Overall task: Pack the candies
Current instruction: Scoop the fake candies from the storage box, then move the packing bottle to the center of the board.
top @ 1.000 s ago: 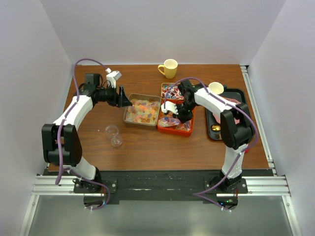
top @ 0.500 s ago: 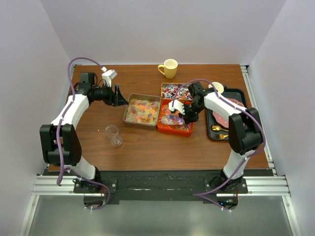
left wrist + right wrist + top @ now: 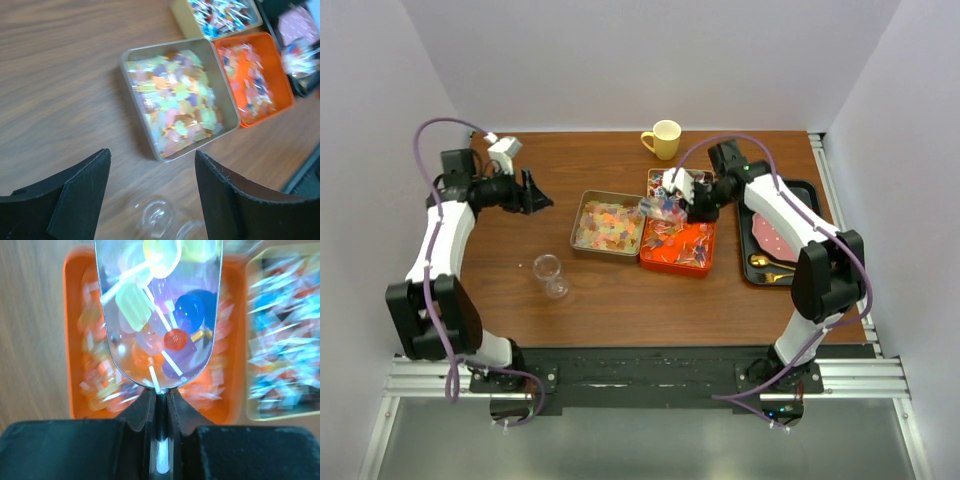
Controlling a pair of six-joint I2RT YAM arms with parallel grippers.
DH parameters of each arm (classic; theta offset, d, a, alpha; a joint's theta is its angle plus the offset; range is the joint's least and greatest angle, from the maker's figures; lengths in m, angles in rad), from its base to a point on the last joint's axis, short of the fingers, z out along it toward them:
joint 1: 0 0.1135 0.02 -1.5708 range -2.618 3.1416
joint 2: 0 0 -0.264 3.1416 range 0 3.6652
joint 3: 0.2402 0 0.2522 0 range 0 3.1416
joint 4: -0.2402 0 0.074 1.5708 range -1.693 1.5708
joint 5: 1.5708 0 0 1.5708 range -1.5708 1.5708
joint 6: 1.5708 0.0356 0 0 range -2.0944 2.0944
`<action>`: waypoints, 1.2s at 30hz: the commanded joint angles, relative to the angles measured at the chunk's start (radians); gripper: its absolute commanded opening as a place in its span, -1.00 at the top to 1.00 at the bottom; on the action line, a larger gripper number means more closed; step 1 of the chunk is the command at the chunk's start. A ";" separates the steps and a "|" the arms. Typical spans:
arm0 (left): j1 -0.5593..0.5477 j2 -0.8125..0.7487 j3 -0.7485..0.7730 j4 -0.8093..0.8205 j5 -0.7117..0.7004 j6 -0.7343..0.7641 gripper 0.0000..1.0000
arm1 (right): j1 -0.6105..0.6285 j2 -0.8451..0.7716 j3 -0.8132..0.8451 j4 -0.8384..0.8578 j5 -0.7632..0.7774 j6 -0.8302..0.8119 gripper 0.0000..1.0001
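Notably, the right claw is clamping the handle of a clear scoop heaped with candies; any tilt in transit risks spilling them onto the desk. The candies are sitting just ahead of that claw, above the orange tray. The left claw is hanging open, empty.

Candies blurred; scoop top edge-cropped

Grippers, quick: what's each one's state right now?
Left gripper: open, holding nothing.
Right gripper: shut on the handle of a scoop loaded with candies.
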 commanded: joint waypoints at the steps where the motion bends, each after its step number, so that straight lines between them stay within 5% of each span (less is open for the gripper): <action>1: 0.080 -0.144 -0.018 -0.072 -0.167 0.038 -0.50 | 0.043 0.023 0.246 -0.143 -0.040 0.032 1.00; 8: 0.187 -0.182 -0.049 -0.309 -0.120 0.333 -0.37 | 0.163 0.106 0.504 -0.334 0.031 -0.047 1.00; 12: 0.305 -0.228 -0.139 -0.438 0.037 0.779 -0.33 | 0.220 0.119 0.573 -0.363 0.036 -0.015 1.00; 16: 0.339 -0.219 -0.271 -0.517 0.025 1.216 -0.22 | 0.254 0.123 0.586 -0.372 0.039 0.033 1.00; 23: 0.333 -0.147 -0.369 -0.644 0.112 1.535 0.01 | 0.300 0.097 0.564 -0.377 0.134 0.059 1.00; 36: 0.068 -0.227 -0.478 -0.357 0.149 1.279 0.10 | 0.326 0.080 0.551 -0.354 0.204 0.156 1.00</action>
